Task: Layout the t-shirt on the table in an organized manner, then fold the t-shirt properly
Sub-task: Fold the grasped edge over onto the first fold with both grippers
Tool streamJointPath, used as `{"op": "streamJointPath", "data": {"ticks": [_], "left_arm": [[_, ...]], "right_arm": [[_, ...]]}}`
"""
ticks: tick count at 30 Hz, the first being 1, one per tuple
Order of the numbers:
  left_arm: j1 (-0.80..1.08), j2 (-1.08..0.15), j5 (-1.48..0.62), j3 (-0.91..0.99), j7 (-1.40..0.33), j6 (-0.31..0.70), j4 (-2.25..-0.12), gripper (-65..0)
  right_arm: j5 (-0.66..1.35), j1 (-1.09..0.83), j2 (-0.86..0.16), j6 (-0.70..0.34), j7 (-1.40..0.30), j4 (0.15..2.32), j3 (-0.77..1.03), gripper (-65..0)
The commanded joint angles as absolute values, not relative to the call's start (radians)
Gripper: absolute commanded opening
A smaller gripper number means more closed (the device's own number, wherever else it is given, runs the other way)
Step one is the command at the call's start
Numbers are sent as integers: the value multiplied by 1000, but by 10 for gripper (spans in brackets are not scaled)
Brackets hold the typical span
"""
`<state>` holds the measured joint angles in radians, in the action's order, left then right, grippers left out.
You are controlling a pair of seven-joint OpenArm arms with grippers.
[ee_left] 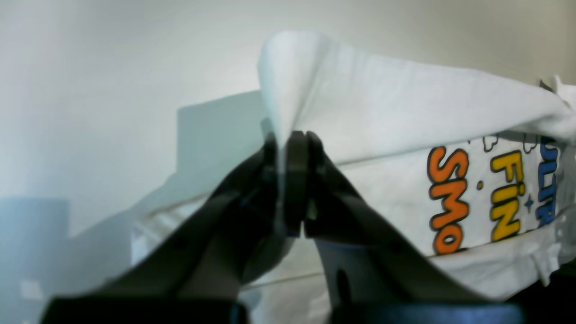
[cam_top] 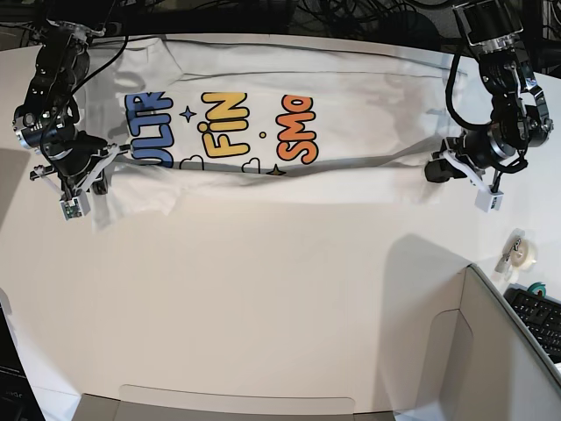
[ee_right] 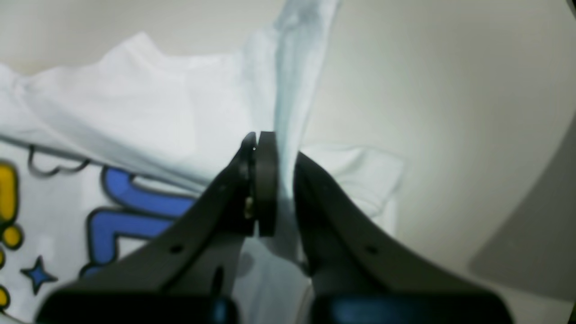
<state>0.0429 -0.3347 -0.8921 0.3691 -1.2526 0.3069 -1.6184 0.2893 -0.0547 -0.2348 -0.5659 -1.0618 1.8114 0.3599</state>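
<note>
Base view: both grippers (cam_top: 436,167) (cam_top: 103,172) pinching t-shirt (cam_top: 351,114).

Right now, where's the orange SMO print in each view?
Left wrist: orange SMO at right, turned sideways, beside the left gripper pinching the t-shirt.
Right wrist: not in view; only blue and yellow print shows.
Base: SMO top centre, rightmost word.
Shared landmark: yellow FIN; in the right wrist view just a yellow sliver.

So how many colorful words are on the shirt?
3 on the t-shirt: blue "ULTR" nearest the right gripper, yellow "FiN" in the middle, orange "SMo" towards the left gripper. A fold hides their ends.
</note>
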Motion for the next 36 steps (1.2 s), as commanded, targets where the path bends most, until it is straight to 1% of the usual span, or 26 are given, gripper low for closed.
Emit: {"op": "streamJointPath", "data": {"ticks": [1, 6, 9, 15, 22, 28, 31, 36], "left_arm": [[36, -355, -905, 377, -1234, 308, -1635, -650], [42, -358, -900, 375, -1234, 305, -1635, -650], [54, -372, -852, 372, -1233, 303, -1635, -650], [68, -372, -776, 375, -1231, 303, -1635, -650], [84, -371, -776, 371, -1230, 303, -1635, -650], [117, -371, -782, 375, -1230, 303, -1638, -650], [130, -367, -782, 374, -1190, 303, -1649, -650], [191, -361, -777, 367, -1093, 305, -1738, -650]], "right_arm": [[294, -59, -251, -565, -1046, 1836, 364, -650], [288, -125, -254, -565, -1046, 1837, 364, -650], [286, -145, -255, -565, -1046, 1837, 366, -650], [285, -154, -282, -564, -1046, 1813, 366, -650], [285, -148, -298, -564, -1043, 1735, 366, -650], [285, -145, -302, -564, -1041, 1724, 366, -650], [285, -133, -302, -562, -1043, 1716, 366, -650], [285, -116, -300, -562, -1043, 1679, 363, -650]]}}
